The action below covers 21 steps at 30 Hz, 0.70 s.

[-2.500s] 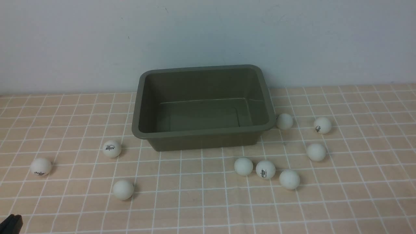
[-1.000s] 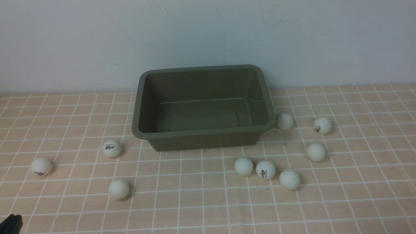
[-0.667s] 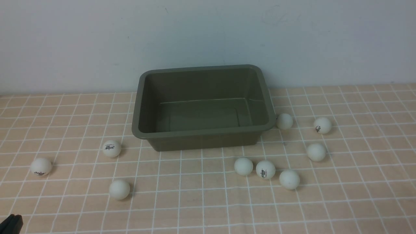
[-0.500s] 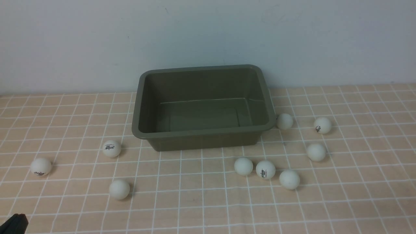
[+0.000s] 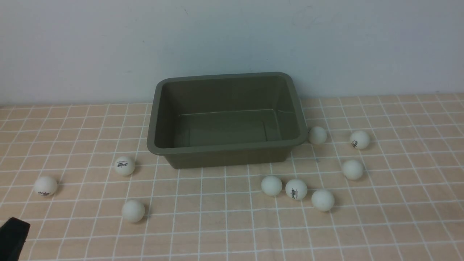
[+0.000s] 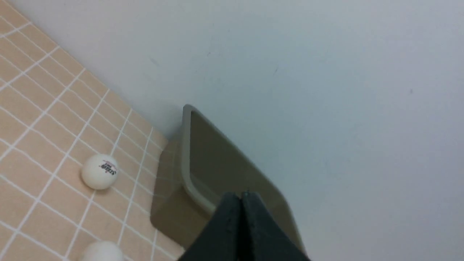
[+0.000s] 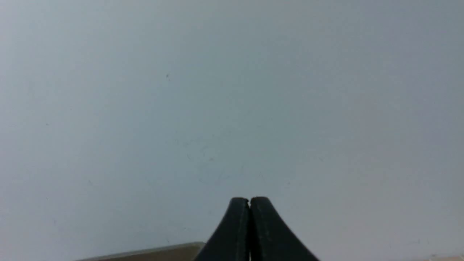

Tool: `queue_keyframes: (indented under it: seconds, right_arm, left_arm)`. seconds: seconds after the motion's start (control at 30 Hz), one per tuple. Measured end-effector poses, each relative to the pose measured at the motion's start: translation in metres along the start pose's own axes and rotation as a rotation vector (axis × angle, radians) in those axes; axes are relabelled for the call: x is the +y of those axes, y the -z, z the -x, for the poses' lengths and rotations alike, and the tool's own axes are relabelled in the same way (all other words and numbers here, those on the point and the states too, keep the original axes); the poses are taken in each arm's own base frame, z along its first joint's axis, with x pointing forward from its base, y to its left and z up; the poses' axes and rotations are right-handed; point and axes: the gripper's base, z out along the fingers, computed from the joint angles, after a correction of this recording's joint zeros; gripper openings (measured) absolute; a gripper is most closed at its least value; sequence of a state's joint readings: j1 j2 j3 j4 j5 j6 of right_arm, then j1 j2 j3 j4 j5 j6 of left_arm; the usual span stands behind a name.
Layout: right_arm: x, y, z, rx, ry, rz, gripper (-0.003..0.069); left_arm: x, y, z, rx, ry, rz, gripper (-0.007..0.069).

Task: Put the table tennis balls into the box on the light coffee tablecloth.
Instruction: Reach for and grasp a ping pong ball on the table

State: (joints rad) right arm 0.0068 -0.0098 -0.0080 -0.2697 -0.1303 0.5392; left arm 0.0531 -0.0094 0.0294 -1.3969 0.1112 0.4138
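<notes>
pale grey wall (image 5: 232, 36) at the back, checked peach cloth (image 5: 224, 224) over the table.

count: one olive box (image 5: 224, 150), open-topped, standing on the cloth close to the wall. nine white balls (image 5: 271, 185), all lying on the cloth outside the box. three are to its left and six to its right and front-right. one of the six (image 5: 317, 135) sits just beside the box's right near corner.

views: front view catches only a black corner of my left claw (image 5: 14, 237), low at the near left edge. left wrist view shows its fingertips (image 6: 226, 217) pressed together, gripping nothing, aimed toward the box's left end, with two balls near. my right claw (image 7: 249, 200) shows only in its own wrist view, tips together, gripping nothing, pointing at bare wall.
</notes>
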Motion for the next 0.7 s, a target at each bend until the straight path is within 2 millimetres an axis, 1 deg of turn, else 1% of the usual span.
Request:
queue_keyframes:
  seconds: [0.03, 0.1, 0.17, 0.2, 0.27, 0.3, 0.33, 0.37, 0.43, 0.47, 0.5, 0.57, 0.6, 0.63, 0.67, 0.7]
  right_arm:
    - [0.001, 0.000, 0.001, -0.012, -0.019, 0.007, -0.0014]
    - [0.001, 0.000, 0.003, -0.026, -0.050, 0.015, -0.0014]
    - [0.003, 0.000, 0.008, -0.050, -0.078, 0.027, -0.0014]
    - [0.005, 0.000, 0.014, -0.075, -0.089, 0.039, -0.0014]
    - [0.012, 0.000, 0.033, -0.151, -0.068, 0.081, -0.0014]
    - [0.012, 0.000, 0.034, -0.151, -0.064, 0.082, -0.0014]
    - [0.015, 0.000, 0.043, -0.178, -0.044, 0.096, -0.0014]
    - [0.020, 0.001, 0.057, -0.215, -0.017, 0.114, -0.0014]
    - [0.026, 0.001, 0.079, -0.254, 0.018, 0.130, -0.0014]
    - [0.028, 0.000, 0.084, -0.249, 0.019, 0.128, -0.0014]
    - [0.030, -0.005, 0.094, -0.237, 0.041, 0.124, -0.0014]
    - [0.032, -0.012, 0.104, -0.210, 0.056, 0.115, -0.0014]
    - [0.033, -0.016, 0.109, -0.198, 0.078, 0.111, -0.0014]
    - [0.034, -0.019, 0.111, -0.191, 0.079, 0.111, -0.0014]
    - [0.035, -0.027, 0.115, -0.159, 0.099, 0.105, -0.0014]
    - [0.036, -0.031, 0.118, -0.150, 0.113, 0.106, -0.0014]
  left_arm:
    - [0.000, 0.000, 0.001, -0.014, 0.055, -0.001, -0.0069]
    - [0.000, 0.000, 0.002, -0.023, 0.103, -0.003, -0.0069]
    - [-0.001, 0.000, 0.002, -0.019, 0.106, -0.010, -0.0069]
    - [-0.002, 0.000, 0.002, -0.013, 0.075, -0.018, -0.0069]
    - [-0.013, 0.001, 0.004, -0.001, -0.047, -0.063, -0.0069]
    - [-0.016, 0.002, 0.005, 0.000, -0.062, -0.075, -0.0069]
    - [-0.022, 0.003, 0.008, -0.002, -0.132, -0.102, -0.0069]
    - [-0.037, 0.006, 0.014, -0.013, -0.233, -0.159, -0.0069]
    - [-0.059, 0.011, 0.024, -0.045, -0.362, -0.235, -0.0069]
    - [-0.063, 0.012, 0.025, -0.046, -0.392, -0.250, -0.0069]
    - [-0.076, 0.015, 0.031, -0.056, -0.454, -0.292, -0.0069]
    - [-0.088, 0.013, 0.034, -0.039, -0.506, -0.323, -0.0069]
    - [-0.093, 0.011, 0.035, -0.015, -0.533, -0.337, -0.0069]
    - [-0.094, 0.009, 0.035, 0.001, -0.536, -0.339, -0.0069]
    - [-0.100, 0.003, 0.035, 0.053, -0.575, -0.353, -0.0069]
    - [-0.101, 0.000, 0.034, 0.079, -0.585, -0.357, -0.0069]
